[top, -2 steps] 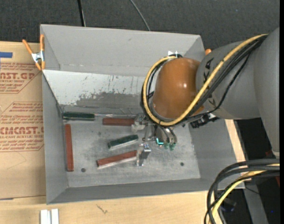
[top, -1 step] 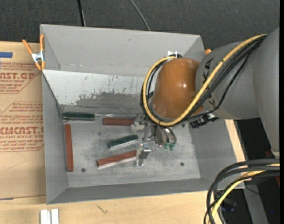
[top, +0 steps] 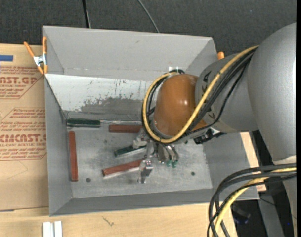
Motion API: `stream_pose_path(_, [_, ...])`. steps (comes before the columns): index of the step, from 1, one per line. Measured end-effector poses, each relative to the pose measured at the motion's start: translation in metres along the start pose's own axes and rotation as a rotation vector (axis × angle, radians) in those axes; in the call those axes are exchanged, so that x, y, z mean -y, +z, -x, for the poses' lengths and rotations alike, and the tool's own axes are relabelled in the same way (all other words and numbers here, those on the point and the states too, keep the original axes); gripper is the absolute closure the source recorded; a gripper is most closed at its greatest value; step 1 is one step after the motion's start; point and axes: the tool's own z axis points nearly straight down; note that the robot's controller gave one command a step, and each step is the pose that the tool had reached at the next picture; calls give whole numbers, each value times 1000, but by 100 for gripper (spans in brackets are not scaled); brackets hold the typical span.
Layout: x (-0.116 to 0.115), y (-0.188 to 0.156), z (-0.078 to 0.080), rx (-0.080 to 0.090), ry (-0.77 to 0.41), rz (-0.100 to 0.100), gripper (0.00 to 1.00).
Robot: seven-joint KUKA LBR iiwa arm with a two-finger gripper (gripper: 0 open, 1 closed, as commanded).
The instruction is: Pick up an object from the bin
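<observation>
The big silver arm (top: 269, 83) comes in from the right. Its round orange cover (top: 174, 105) hangs over the right half of the grey bin (top: 125, 51). Under the cover, the fingers (top: 146, 171) point down at the bin floor. They look spread apart, but the cover hides part of them, so this is not sure. A long red-brown stick (top: 119, 170) lies flat near the front of the bin. Its right end is just beside the finger nearest the front. A short green stick (top: 124, 151) lies a little behind it, and its right end is close to the fingers too. The tiny green bits just to the right of the fingers are the tips of the gripper's own silver cylinders. Farther off, a second red-brown stick (top: 124, 128) and a dark green stick (top: 83, 123) lie along the back wall. A third red-brown stick (top: 72, 156) lies along the left wall.
</observation>
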Motion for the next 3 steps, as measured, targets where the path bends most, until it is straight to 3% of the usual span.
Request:
stream_pose_path(1, [-13,28,33,29,0,3,100])
stream_pose_path(2, [-13,28,33,29,0,3,100])
stream_pose_path(3, [-5,-162,31,8,-23,-1,100])
